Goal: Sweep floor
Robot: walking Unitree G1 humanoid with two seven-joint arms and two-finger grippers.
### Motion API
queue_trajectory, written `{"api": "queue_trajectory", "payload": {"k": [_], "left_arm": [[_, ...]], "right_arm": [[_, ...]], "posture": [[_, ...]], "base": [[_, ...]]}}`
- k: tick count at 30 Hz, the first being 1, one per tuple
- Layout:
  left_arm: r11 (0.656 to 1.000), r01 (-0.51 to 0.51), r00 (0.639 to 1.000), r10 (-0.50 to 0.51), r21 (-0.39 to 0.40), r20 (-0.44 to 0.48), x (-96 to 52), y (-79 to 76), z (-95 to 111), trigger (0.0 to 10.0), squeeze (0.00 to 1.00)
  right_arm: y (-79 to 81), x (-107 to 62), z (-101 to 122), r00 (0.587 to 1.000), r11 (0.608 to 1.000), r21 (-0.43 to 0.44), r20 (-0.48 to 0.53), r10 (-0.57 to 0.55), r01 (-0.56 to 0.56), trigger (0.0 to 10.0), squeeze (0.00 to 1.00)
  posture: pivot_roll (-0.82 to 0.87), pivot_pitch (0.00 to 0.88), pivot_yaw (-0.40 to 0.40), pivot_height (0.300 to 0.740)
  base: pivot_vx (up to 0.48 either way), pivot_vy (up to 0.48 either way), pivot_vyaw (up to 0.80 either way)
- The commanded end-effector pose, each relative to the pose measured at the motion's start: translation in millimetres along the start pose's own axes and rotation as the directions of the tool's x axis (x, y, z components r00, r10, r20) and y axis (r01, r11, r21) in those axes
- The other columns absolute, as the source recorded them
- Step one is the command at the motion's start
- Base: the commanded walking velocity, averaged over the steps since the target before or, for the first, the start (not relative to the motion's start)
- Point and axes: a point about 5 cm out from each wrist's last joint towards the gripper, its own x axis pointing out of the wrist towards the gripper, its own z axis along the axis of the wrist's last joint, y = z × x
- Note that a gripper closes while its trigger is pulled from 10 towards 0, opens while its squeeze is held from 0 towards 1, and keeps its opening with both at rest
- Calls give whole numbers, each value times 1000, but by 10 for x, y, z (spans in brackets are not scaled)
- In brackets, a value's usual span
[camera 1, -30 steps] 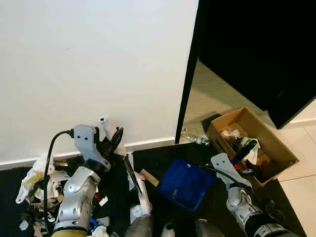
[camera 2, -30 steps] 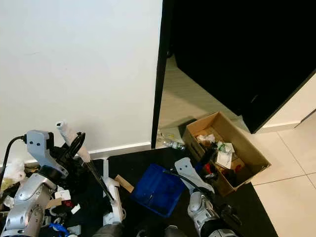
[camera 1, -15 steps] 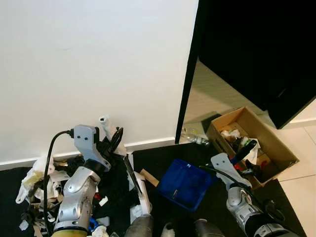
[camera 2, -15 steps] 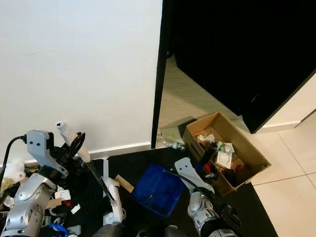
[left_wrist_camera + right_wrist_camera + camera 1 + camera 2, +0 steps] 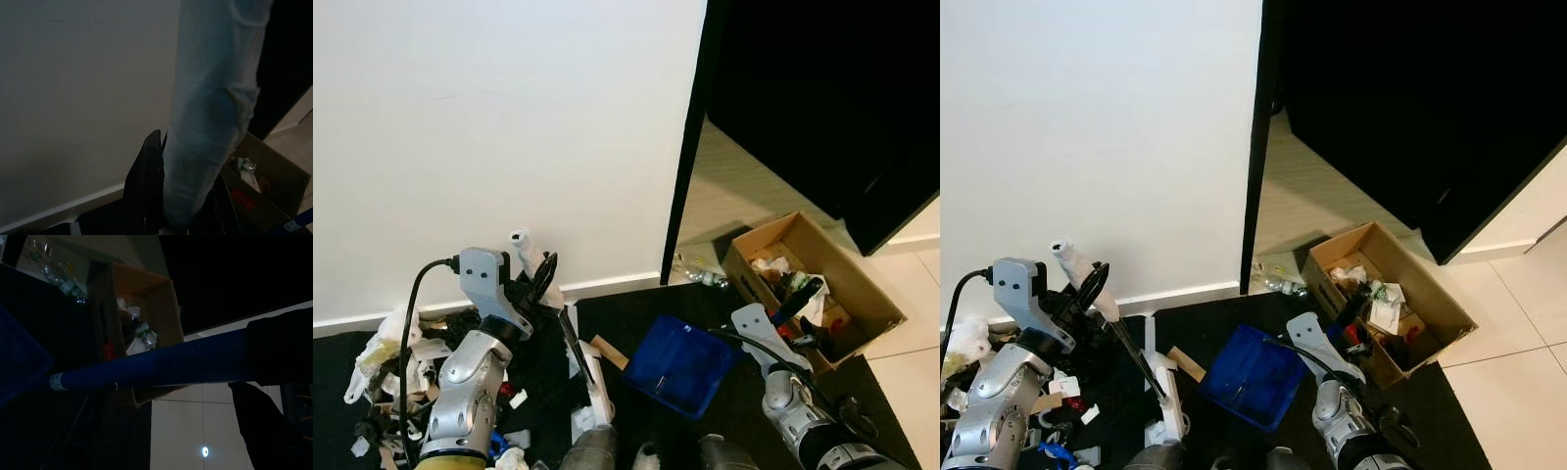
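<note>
My left gripper (image 5: 541,278) is shut on the white-wrapped handle of a broom (image 5: 590,378), well above the floor by the wall. The broom's dark shaft slants down to a white head on the black mat. In the left wrist view the pale handle (image 5: 210,122) stands right against a black finger (image 5: 146,191). My right gripper (image 5: 800,300) is shut on the blue handle (image 5: 161,363) of a blue dustpan (image 5: 683,364), which rests on the mat between my arms.
A heap of litter (image 5: 391,362) lies on the mat at the left by the baseboard. An open cardboard box (image 5: 864,281) with rubbish stands at the right. A plastic bottle (image 5: 701,275) lies near the black door frame (image 5: 690,147). Pale tiles lie beyond the mat at the right.
</note>
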Motion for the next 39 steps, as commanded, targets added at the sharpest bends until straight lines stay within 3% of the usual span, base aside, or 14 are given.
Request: {"api": "queue_trajectory", "payload": {"k": [1, 39], "left_arm": [[1000, 14, 1000, -14, -10, 17, -3, -45, -15, 10000, 8], [1000, 6, 1000, -5, -13, 18, -9, -48, -16, 10000, 8]], "right_arm": [[19, -31, -76, 1000, 1000, -3, -23, 10, -10, 10000, 0], [16, -33, -82, 1000, 1000, -2, -22, 8, -8, 10000, 0]], "posture": [[212, 136, -18, 740], [213, 146, -19, 740]], "base": [[0, 0, 0], [0, 0, 0]]}}
